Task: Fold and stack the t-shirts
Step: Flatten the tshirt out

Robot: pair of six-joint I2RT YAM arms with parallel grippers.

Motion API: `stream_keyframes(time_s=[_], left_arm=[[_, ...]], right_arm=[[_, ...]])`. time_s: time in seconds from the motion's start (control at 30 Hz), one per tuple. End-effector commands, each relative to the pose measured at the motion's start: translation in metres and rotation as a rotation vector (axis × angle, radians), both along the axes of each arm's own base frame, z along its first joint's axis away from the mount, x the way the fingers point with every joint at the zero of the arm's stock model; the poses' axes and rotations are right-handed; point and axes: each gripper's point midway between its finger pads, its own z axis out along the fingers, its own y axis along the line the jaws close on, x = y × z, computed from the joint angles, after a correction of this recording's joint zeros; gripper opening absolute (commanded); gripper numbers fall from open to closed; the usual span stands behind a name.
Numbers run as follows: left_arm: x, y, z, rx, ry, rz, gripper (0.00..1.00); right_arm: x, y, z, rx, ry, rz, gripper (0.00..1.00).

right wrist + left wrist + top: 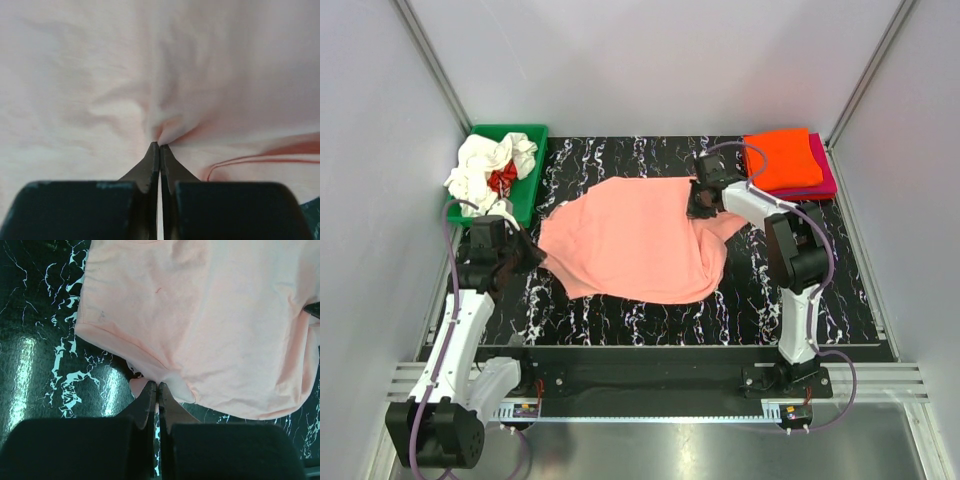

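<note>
The salmon-pink t-shirt (635, 250) lies spread, not quite flat, across the middle of the frame in the top view. Its cloth is rumpled along the right side and its lower edge curves toward the bottom centre.

At the shirt's left edge, the left tool (530, 252) is pressed together on the cloth. In the left wrist view its tips (158, 388) meet at the lower centre of the frame with a small fold of the shirt's edge (165, 377) pinched between them, and the rest of the garment (210, 325) fills the upper right.

At the shirt's upper right, the right tool (701, 205) is likewise closed on the fabric. In the right wrist view the pink cloth (100, 75) fills nearly the whole frame and puckers into creases that run down to the tool's tips (159, 146), which grip it at the lower centre.

The shirt rests on the black, white-veined desk (770, 295).

In the upper right of the top view a folded orange t-shirt (782, 158) sits on a folded magenta t-shirt (825, 180), just beside the right arm's wrist.

In the upper left, a green bin (510, 131) holds a heap of white t-shirts (478, 168) spilling over its left rim, with a bit of red cloth (502, 180) among them.
</note>
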Motion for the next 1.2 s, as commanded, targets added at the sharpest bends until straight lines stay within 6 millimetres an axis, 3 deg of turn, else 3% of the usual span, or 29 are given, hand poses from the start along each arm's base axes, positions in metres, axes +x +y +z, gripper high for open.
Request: stream_keyframes(time_s=[0.0,0.07,0.17,0.2,0.23,0.27,0.33,0.4,0.43,0.57,0.63,0.67,0.7,0.8,0.93,1.17], left_arm=[[0.006,-0.003,0.013,-0.006,-0.070,-0.028,0.00],[0.006,-0.002,0.013,-0.002,-0.073,-0.024,0.00],[0.006,0.000,0.014,0.005,-0.078,-0.016,0.00],[0.006,0.000,0.014,0.007,-0.081,-0.014,0.00],[0.006,0.000,0.015,0.008,-0.082,-0.012,0.00],[0.005,0.000,0.014,0.010,-0.079,-0.014,0.00],[0.005,0.001,0.014,0.010,-0.081,-0.012,0.00],[0.006,0.001,0.014,0.011,-0.081,-0.012,0.00],[0.006,0.001,0.014,0.011,-0.081,-0.011,0.00],[0.006,0.001,0.014,0.011,-0.079,-0.011,0.00],[0.006,0.000,0.014,0.008,-0.078,-0.016,0.00],[0.006,0.000,0.014,0.008,-0.080,-0.017,0.00],[0.006,-0.001,0.014,0.007,-0.078,-0.019,0.00],[0.006,-0.001,0.014,0.002,-0.080,-0.022,0.00],[0.006,-0.002,0.015,-0.001,-0.081,-0.024,0.00],[0.005,0.000,0.015,0.007,-0.087,-0.017,0.00]], right_arm=[[0.046,0.054,0.096,0.089,-0.325,0.117,0.00],[0.059,0.054,0.115,0.092,-0.380,0.082,0.00],[0.072,0.056,0.112,0.074,-0.390,0.066,0.05],[0.071,0.058,0.105,0.069,-0.363,0.083,0.19],[0.068,0.064,0.087,0.070,-0.312,0.117,0.25],[0.073,0.066,0.094,0.066,-0.315,0.125,0.30],[0.066,0.052,0.087,0.004,-0.259,0.084,0.37],[0.056,0.038,0.087,-0.028,-0.233,0.035,0.38],[0.052,0.028,0.102,-0.044,-0.252,-0.003,0.38],[0.018,-0.017,0.086,-0.048,-0.145,-0.111,0.35],[0.004,-0.029,0.082,-0.034,-0.115,-0.123,0.34],[-0.009,-0.039,0.064,-0.040,-0.062,-0.127,0.34],[-0.014,-0.046,0.062,-0.032,-0.051,-0.134,0.34],[-0.029,-0.051,0.045,-0.033,-0.011,-0.105,0.34],[-0.040,-0.033,0.032,0.050,0.019,-0.012,0.35],[-0.044,-0.027,0.010,0.064,0.058,0.024,0.38]])
